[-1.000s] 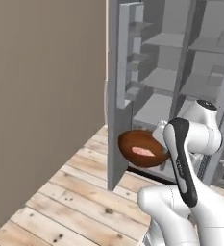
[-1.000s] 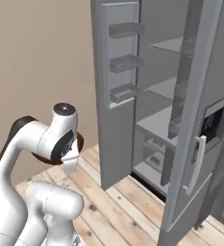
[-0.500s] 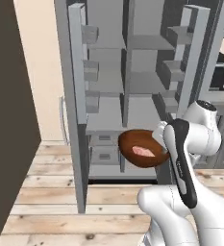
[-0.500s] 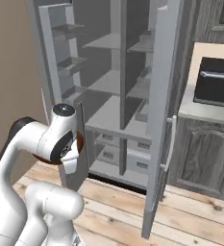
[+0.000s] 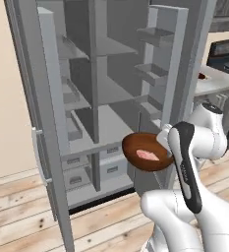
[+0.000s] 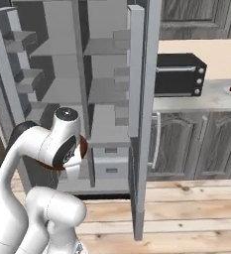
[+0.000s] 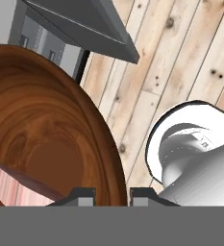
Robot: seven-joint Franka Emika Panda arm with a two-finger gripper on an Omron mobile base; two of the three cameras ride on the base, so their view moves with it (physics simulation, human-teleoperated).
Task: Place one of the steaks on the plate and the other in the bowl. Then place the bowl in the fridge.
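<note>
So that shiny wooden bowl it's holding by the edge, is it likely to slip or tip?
Possibly. The bowl looks smooth and glossy, and the gripper pinches only its rim, so it might slide. It seems stiff and probably will not flex. The pink steak lies loose inside, so a tilt could shift it, though the deep walls should likely keep it in.

Base has turned since the earlier pictures: whole scene shifted in both base views. Fridge (image 5: pixel 101 98), a second ago seen edge-on past its left door, now faces the cameras, shelves and drawers open to view. Counter (image 6: pixel 206 96) and black oven (image 6: pixel 179 74) newly in frame, right of the fridge
</note>
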